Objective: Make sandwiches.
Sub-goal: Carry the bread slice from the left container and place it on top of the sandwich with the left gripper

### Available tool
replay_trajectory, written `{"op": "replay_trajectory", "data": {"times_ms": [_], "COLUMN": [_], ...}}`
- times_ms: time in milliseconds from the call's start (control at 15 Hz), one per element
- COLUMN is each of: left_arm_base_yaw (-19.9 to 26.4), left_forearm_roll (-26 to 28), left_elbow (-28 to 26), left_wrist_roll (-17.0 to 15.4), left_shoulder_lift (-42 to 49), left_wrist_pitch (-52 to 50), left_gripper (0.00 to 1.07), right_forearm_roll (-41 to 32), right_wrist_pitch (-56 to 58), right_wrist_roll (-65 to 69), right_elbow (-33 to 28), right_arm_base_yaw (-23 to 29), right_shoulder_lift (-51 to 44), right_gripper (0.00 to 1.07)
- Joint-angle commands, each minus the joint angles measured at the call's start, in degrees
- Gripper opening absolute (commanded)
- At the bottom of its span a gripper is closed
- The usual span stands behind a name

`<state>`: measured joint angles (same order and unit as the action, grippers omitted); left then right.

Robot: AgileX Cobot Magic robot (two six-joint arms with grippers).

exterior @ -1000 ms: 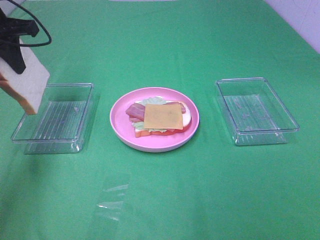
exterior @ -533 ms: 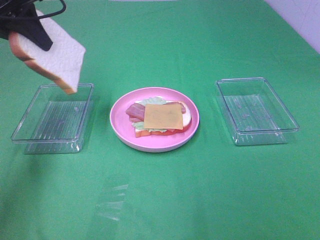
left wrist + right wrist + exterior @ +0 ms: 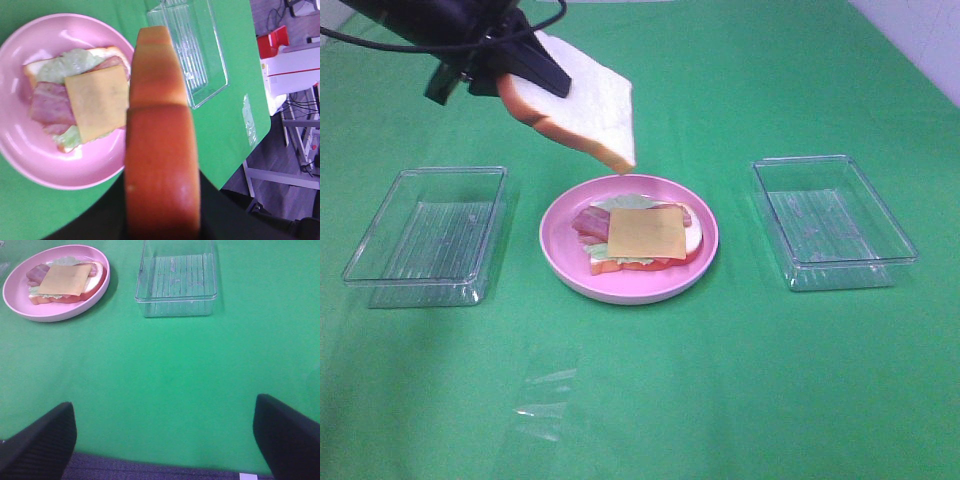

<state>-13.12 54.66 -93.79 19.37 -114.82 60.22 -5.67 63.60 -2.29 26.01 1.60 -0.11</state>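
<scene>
Green cloth (image 3: 740,380) covers the whole table, and on it we see a round pink plate (image 3: 560,262) sitting between two clear rectangular plastic trays. One tray (image 3: 428,236) lies on the left side of the high view, the other (image 3: 832,220) on the right, both well apart from the plate. On the plate rests the open-faced part of the sandwich (image 3: 642,236): a white bread slice with orange-brown crust at the bottom, pale green lettuce, a reddish bacon strip, and a yellow-orange cheese square on top.

Our left gripper (image 3: 525,75) is clamped on a second white bread slice with orange-brown crust (image 3: 582,105), gripping it at one end. We see the slice in the air, tilted, its low corner hanging just above the far rim of the plate without touching it. In the left wrist view the crust edge (image 3: 161,150) fills the middle, with the plate and filling beneath it.

Our right gripper (image 3: 165,435) hangs over bare cloth near the table's front edge, its two dark fingers (image 3: 40,442) spread wide and holding nothing.
</scene>
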Motion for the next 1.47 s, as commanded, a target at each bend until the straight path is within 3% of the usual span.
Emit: {"op": "replay_trajectory", "data": {"times_ms": [67, 200, 600, 1467], "left_arm_base_yaw": [-2.4, -4.5, -5.0, -5.0], "left_forearm_roll": [6.8, 10.7, 11.9, 12.0], "left_elbow": [0.3, 0.3, 0.3, 0.3], "left_wrist_roll": [3.4, 6.2, 6.3, 7.3], "left_shoulder_lift": [-3.3, -7.3, -13.2, -16.3], "left_wrist_pitch": [-2.5, -2.5, -3.2, -6.0], "left_gripper": [0.0, 0.0, 0.0, 0.0], "right_forearm_roll": [-0.2, -0.2, -0.2, -0.2], "right_wrist_pitch": [-0.2, -0.2, -0.2, -0.2], "right_wrist_roll": [-0.8, -0.8, -0.8, -0.8], "right_elbow": [-0.1, -0.1, -0.1, -0.1], "right_arm_base_yaw": [-0.3, -0.3, -0.3, -0.3], "right_shoulder_lift": [-1.8, -1.8, -1.8, -1.8], "right_gripper": [0.91, 0.91, 0.91, 0.91]}}
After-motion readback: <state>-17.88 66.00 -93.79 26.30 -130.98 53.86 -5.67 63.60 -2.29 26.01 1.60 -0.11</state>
